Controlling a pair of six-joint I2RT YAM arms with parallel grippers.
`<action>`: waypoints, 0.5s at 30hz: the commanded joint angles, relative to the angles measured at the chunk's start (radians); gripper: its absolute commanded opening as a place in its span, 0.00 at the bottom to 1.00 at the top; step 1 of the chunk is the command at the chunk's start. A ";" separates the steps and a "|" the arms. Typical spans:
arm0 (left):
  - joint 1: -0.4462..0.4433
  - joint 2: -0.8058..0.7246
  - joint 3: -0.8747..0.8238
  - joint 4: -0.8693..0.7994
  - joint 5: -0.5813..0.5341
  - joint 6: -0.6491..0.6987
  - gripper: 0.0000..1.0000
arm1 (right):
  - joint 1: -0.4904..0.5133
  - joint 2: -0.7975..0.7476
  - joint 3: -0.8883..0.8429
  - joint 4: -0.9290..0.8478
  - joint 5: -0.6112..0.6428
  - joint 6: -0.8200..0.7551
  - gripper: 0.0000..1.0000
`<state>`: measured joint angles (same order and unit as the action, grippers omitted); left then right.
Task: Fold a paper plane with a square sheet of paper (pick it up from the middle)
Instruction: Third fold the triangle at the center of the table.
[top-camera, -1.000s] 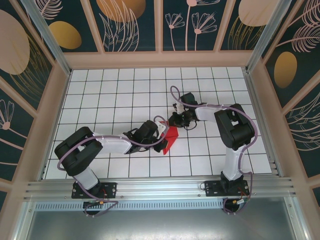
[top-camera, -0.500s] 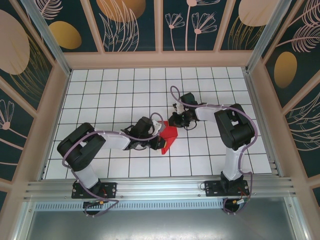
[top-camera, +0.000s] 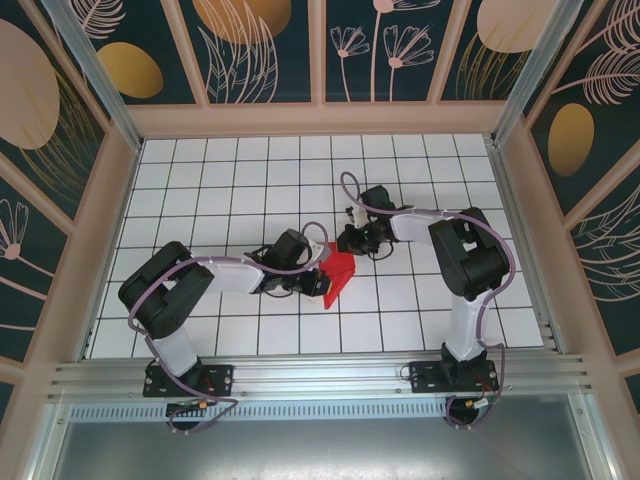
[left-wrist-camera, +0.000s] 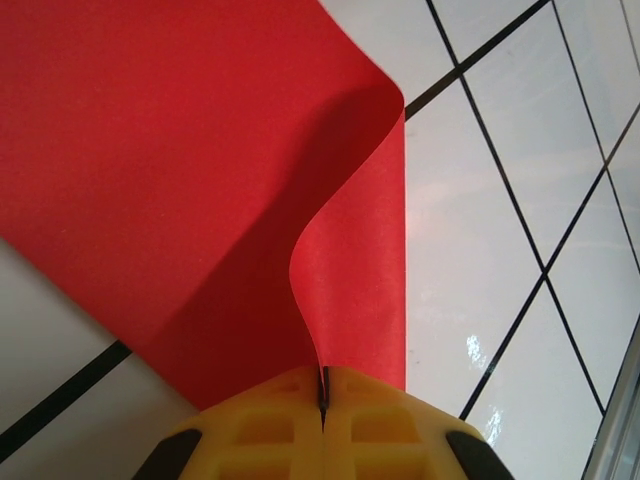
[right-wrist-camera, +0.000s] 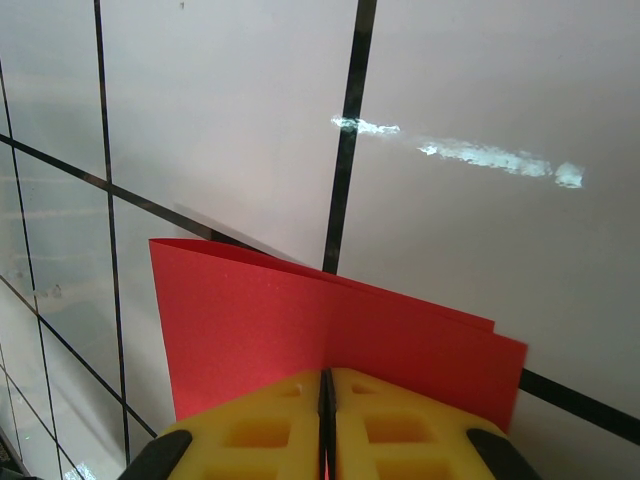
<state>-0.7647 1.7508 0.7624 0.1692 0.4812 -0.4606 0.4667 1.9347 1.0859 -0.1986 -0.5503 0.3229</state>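
Fingers of left gripper (left-wrist-camera: 322, 388) pinch the red paper (left-wrist-camera: 150, 160) and those of right gripper hold it down.

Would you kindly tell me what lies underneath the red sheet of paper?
The white gridded table extends beneath the red sheet. The tiles directly under it are covered, so anything lying there cannot be seen.

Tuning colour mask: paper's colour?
The folded paper is plain bright red, clearest in the left wrist view.

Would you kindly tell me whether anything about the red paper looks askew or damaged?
The red paper buckles into a loose S-curl ahead of the left tool instead of lying flat; no tear shows.
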 joint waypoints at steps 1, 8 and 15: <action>0.007 -0.012 0.038 -0.063 -0.044 0.031 0.04 | 0.015 0.041 -0.016 -0.073 0.034 -0.016 0.12; 0.007 0.001 0.049 -0.072 -0.053 0.046 0.05 | 0.015 0.045 -0.017 -0.070 0.031 -0.016 0.12; 0.007 0.020 0.043 -0.067 -0.050 0.035 0.05 | 0.015 0.044 -0.017 -0.075 0.032 -0.017 0.12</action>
<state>-0.7647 1.7535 0.7914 0.1184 0.4358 -0.4377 0.4667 1.9347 1.0859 -0.1986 -0.5499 0.3225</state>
